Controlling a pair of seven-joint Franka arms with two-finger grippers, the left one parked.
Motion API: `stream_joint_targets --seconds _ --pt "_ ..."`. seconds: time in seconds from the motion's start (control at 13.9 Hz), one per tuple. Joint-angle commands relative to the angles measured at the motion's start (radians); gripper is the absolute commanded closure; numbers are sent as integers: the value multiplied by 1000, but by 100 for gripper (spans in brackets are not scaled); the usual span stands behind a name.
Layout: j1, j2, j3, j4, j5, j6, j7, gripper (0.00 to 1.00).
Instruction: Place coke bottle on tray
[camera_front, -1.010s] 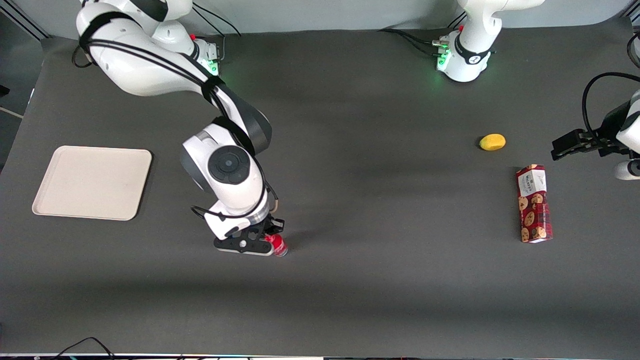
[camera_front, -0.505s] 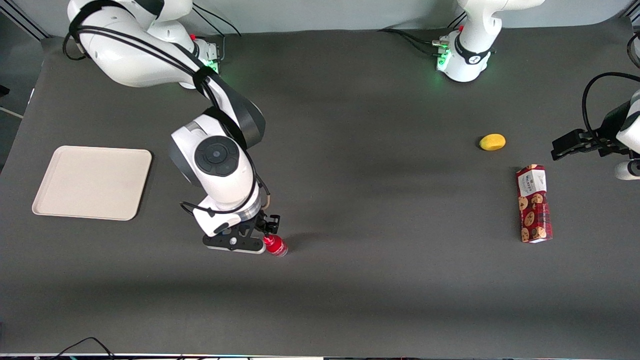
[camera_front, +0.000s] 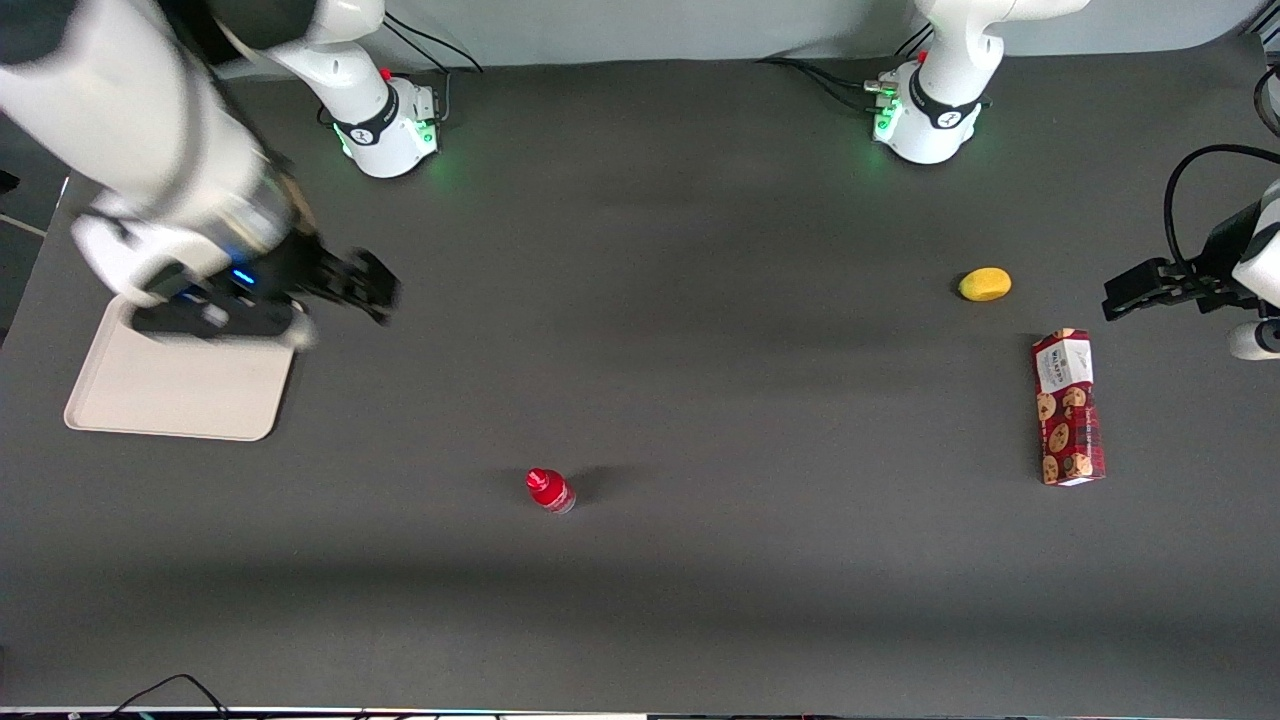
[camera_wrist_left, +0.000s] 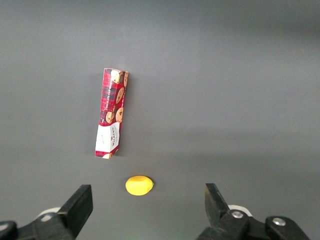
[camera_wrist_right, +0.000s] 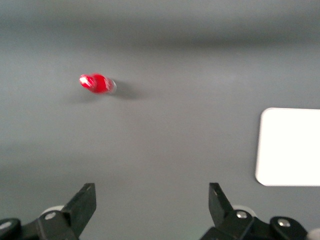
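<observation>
Standing upright on the counter (camera_front: 700, 300), the bottle (camera_front: 549, 490) is well apart from the tray (camera_front: 170, 395); the claw (camera_front: 355, 285), spread and empty above the tray's edge, should descend squarely over the cap, pinching below it.

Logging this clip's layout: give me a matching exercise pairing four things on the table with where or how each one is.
Things:
1. coke bottle
2. tray
3. gripper
4. cookie box

States:
A. lying flat at the parked arm's end, beside a yellow fruit
B. open, holding nothing, raised above the tray's edge
C. upright on the bare table, untouched
D. nothing resting on it

Pairs: 1-C, 2-D, 3-B, 4-A
</observation>
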Motion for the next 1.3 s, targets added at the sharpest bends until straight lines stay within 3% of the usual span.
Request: stream_joint_targets --seconds 0.0,0.29,0.72,0.79,0.94,1.15,1.23 --pt "-7 -275 -224 -285 137 2 -209 0" --pt "-7 -482 -393 -520 137 23 -398 0" --pt "0 -520 -389 -553 137 25 -403 0" --pt "3 -492 -374 -509 145 25 -388 0" --pt "3 -361 -244 -350 153 20 -330 0" --pt "5 -59 -6 -100 146 31 -31 0" --pt "14 50 34 -20 140 40 34 0"
